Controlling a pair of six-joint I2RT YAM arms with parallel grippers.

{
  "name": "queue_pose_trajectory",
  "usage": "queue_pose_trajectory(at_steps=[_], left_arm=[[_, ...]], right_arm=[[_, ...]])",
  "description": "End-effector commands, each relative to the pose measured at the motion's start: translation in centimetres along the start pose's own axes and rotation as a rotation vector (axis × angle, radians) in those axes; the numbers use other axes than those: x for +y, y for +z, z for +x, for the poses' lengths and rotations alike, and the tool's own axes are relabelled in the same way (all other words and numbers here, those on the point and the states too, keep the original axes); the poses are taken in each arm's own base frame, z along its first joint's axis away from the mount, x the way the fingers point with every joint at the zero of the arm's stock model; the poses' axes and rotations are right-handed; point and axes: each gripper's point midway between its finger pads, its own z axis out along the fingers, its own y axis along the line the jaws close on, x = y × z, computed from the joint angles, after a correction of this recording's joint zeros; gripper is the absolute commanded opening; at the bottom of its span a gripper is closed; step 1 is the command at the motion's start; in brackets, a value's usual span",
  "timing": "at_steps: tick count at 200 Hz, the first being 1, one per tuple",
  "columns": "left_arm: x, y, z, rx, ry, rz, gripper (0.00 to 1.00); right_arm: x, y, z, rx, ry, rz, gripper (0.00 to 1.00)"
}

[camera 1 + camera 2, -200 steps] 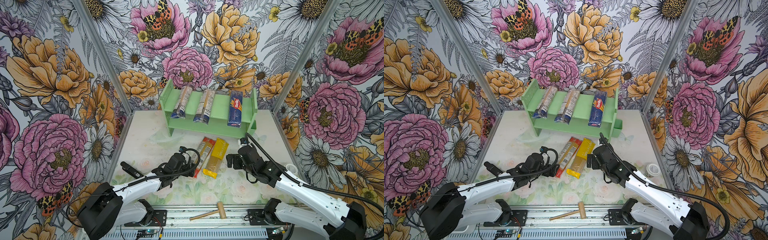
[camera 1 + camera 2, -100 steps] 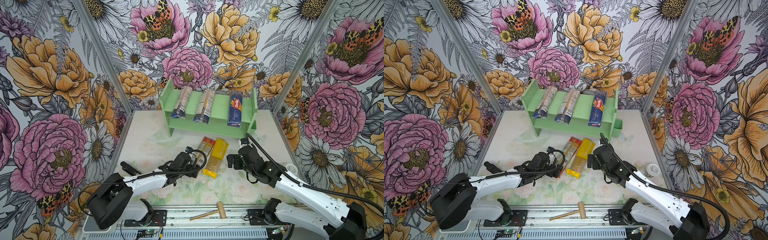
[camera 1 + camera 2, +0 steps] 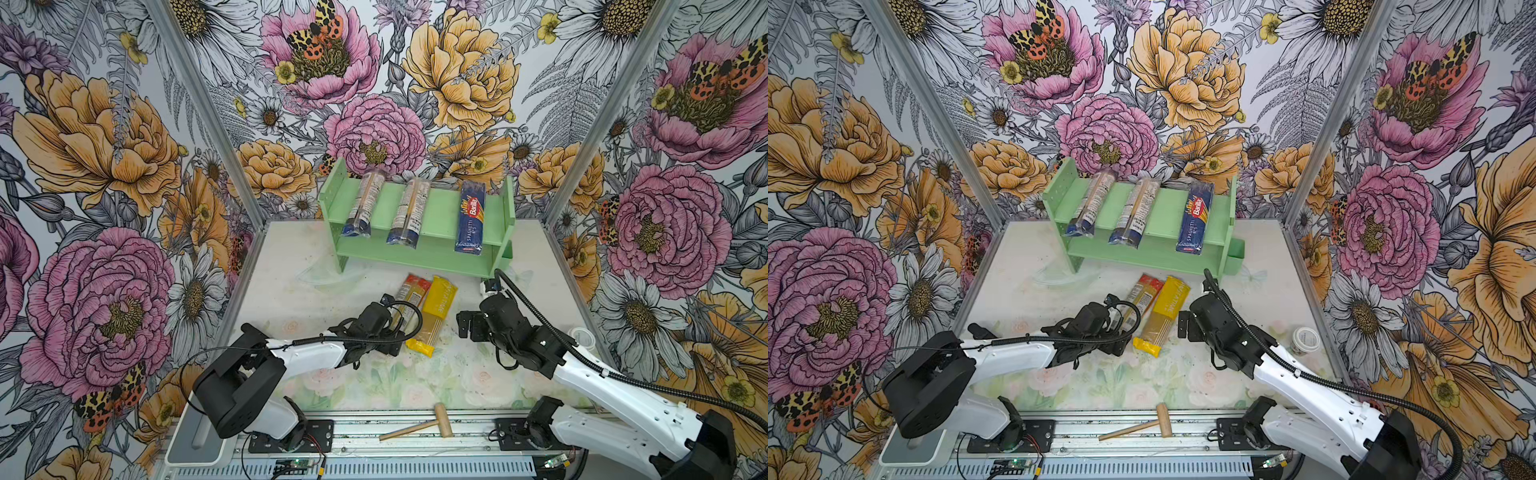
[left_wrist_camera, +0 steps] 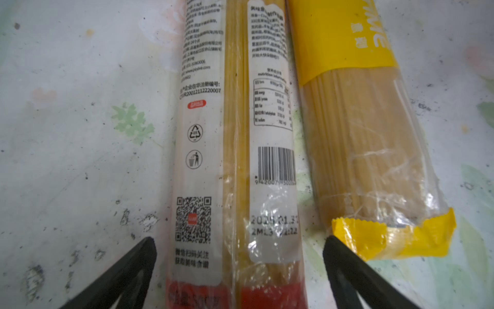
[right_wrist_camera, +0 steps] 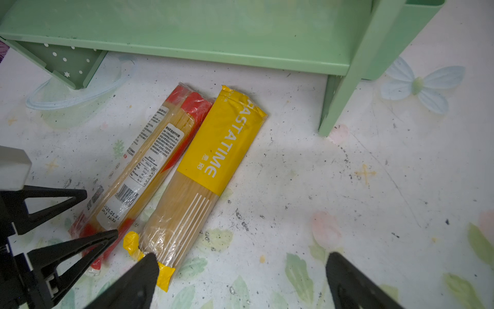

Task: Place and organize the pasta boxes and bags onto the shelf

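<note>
Red-ended bag (image 4: 235,160) lies between the wide-open jaws of my left gripper (image 4: 239,239), ungripped; right gripper (image 5: 243,256) jaws open too, empty, near yellow bag (image 5: 211,171) on tabletop (image 5: 347,187).

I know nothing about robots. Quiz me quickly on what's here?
1. How many pasta packs lie on the shelf?
2. True or false: the left gripper is shut on the red-ended bag.
3. The yellow bag lies: A) on the shelf; B) on the table, beside the red-ended bag; C) under the shelf.
Key: 1) three; 2) false, its jaws stand open either side of it; 3) B.
</note>
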Motion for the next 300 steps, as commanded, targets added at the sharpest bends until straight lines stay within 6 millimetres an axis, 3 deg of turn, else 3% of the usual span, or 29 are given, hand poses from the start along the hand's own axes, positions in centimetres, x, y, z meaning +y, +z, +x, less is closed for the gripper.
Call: queue_pose_trajectory(at_steps=[1,141,230,300], left_arm=[[-0.3,0.4,-1.0,-0.022,0.027,-0.007,0.99],[-0.3,2.6,0.9,0.046,0.024,-0.017,0.99],[0.6,2.8,1.8,0.087,0.016,-0.073,0.99],[0.9,2.6,2.0,0.089,0.016,-0.109,0.93]], right_arm=[[-0.6,-0.1,0.0,-0.01,0.017,0.012,0.99],[-1.0,-0.2,0.1,-0.016,0.028,0.016,1.0],[-1.2,-0.3,-0.1,-0.025,0.027,0.022,0.99],[-1.3,-0.3,-0.3,-0.03,0.027,0.028,1.0]])
